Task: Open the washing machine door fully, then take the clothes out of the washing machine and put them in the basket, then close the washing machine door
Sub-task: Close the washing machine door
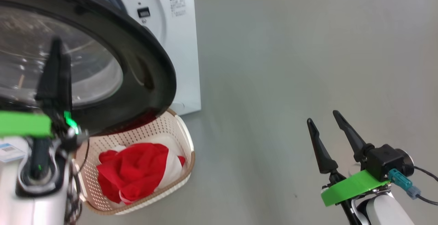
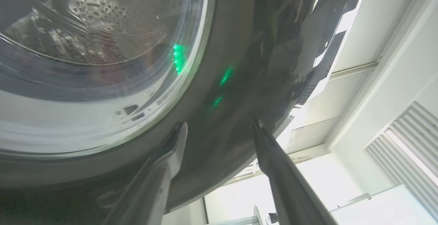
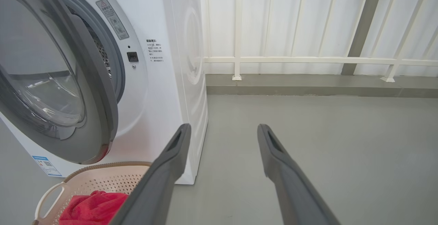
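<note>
Just beyond the tips of the left gripper [image 2: 219, 125] lies the glossy black rim of the washing machine door [image 2: 239, 47]. Its two fingers are spread wide with nothing between them, close to the rim, though I cannot tell whether they touch it. Below and to that gripper's right, the clothes [image 1: 137, 175] lie heaped in the basket [image 1: 186, 139], so the step in hand looks like the last one: closing the door. The next move probably calls for a flat, steady push on the door's outer face toward the washing machine [image 3: 160, 98] until it latches. The right gripper [image 1: 323, 116] hangs well off to the side over bare floor, parted and empty. Its wrist view shows the door swung out from the machine's front, while the left wrist view gives the perforated drum through the glass.
</note>
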You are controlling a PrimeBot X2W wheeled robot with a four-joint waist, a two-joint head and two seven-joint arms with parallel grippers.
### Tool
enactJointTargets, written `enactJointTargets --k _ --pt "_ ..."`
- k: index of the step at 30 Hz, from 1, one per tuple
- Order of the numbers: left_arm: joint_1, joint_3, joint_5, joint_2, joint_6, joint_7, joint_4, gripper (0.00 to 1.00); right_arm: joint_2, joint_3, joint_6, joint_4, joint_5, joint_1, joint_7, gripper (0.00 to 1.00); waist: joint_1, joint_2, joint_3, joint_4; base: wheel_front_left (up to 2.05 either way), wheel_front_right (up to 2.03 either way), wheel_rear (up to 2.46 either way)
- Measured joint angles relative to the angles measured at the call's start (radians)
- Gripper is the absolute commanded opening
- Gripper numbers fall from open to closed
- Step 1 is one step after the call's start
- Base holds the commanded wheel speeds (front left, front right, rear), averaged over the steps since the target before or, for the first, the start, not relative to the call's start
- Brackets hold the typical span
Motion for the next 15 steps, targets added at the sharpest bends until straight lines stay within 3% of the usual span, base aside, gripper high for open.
enactJointTargets --k 7,15 --pt "0.188 -0.078 0.258 0.078 -0.051 -0.125 -0.048 1.0 0.002 0.003 0.0 0.01 0.0 0.052 0.0 1.0 0.0 0.0 -0.087 0.016 0.0 0.0 0.0" --pt "0.396 -0.166 0.614 0.155 -0.06 -0.336 -0.116 1.0 0.003 -0.012 0.0 0.003 0.0 0.093 0.0 1.0 0.0 0.0 -0.187 0.036 0.0 0.0 0.0"
